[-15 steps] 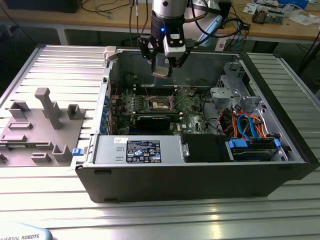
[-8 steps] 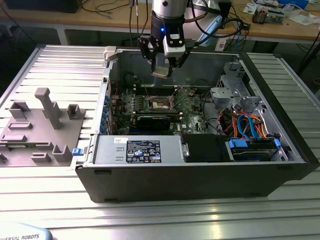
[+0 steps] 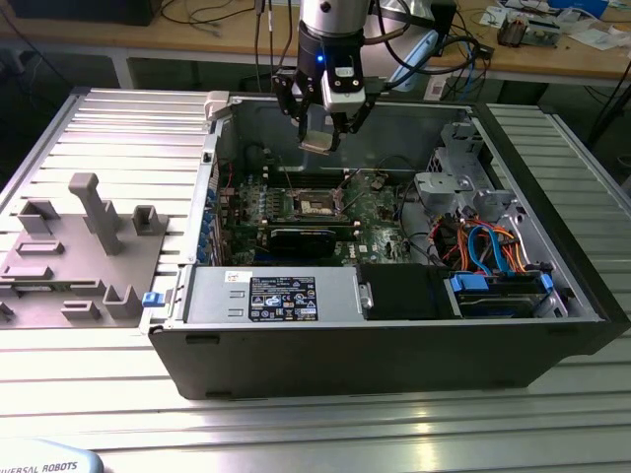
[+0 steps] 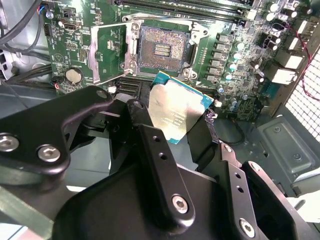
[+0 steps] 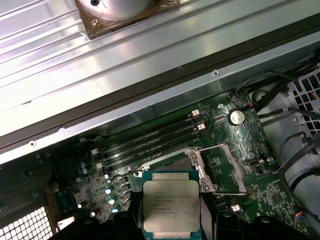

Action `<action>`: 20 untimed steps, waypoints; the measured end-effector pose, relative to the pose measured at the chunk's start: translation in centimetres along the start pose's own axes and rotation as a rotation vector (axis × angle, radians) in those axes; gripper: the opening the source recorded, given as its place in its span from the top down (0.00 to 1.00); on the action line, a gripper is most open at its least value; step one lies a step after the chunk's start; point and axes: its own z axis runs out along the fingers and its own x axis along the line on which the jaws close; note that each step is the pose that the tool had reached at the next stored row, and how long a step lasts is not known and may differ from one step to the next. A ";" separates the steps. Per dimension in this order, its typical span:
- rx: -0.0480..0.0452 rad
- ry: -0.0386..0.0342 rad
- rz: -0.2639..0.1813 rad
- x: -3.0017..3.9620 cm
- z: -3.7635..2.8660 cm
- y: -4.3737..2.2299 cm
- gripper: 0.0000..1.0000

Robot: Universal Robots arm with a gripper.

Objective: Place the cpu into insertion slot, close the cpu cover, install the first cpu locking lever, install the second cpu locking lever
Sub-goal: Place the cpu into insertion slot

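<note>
exterior view: gripper [image 3: 318, 130] hangs over the open computer case [image 3: 394, 355], above the motherboard, with the cpu [image 3: 317, 142] pinched between its fingers. chip is in the air, well clear of the board, not seated. insertion slot [image 3: 317, 202] lies below the chip, close to straight under it as this view reads.

second wrist view: fingers [image 4: 142, 125] are drawn in narrow on two opposite edges of the cpu [image 4: 175, 112], silvery top toward the camera, green edge showing. insertion slot [image 4: 162, 50] is bare, tan-gold contacts exposed, just past the chip's far corner. cpu cover [image 4: 133, 50] is swung open and lies beside the slot, on the side toward the coin cell [image 4: 74, 75]. judgement: the chip's edges look turned a little against the socket frame's edges. this may be the camera's angle; cannot tell.

first wrist view: cpu [image 5: 171, 207] seen nearly square-on, in front of most of the slot. the open cover [image 5: 202, 172] is just beside it, memory slots [image 5: 150, 142] beyond.

view notes: the first wrist view gives the chip-over-slot overlap. the second gives the bare contacts and the grip. the exterior view gives the height gap.

stage, as judged: first step under way, cover not yet closed.
</note>
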 end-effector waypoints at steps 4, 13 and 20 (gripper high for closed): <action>-0.0001 -0.0002 0.002 0.00 0.00 0.00 0.46; -0.0003 -0.0006 0.008 0.00 0.03 0.00 0.46; -0.0005 -0.0011 0.012 0.00 0.04 0.00 0.46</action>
